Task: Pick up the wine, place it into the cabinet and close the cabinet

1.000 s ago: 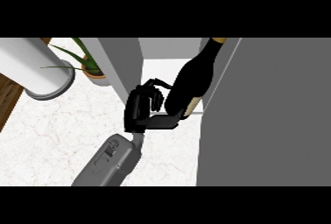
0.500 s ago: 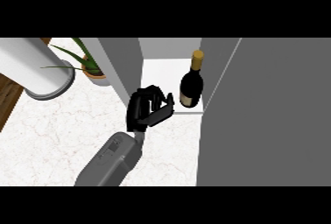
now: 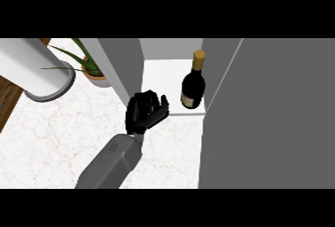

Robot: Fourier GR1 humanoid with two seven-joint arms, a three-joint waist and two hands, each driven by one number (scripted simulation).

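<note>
The wine bottle point(image 3: 191, 91) is dark with a gold cap and a pale label. It stands upright on the white floor of the open cabinet point(image 3: 160, 84), close to its right side. My left hand point(image 3: 145, 113) is open just in front of the cabinet's front edge, below and left of the bottle. It does not touch the bottle, and its fingers point up towards the shelf. The grey cabinet door point(image 3: 268, 115) stands open and fills the right side of the view. My right hand does not show.
The cabinet's grey left wall point(image 3: 124, 66) rises beside my hand. A potted plant point(image 3: 88, 71) and a large white cylinder point(image 3: 39, 71) stand at the back left on the marble counter point(image 3: 59, 137). A wooden strip point(image 3: 6, 97) runs along the far left.
The bottle was tilted in my left hand a second ago; now it stands upright in the cabinet. My hand has let go and drawn back down and left.
</note>
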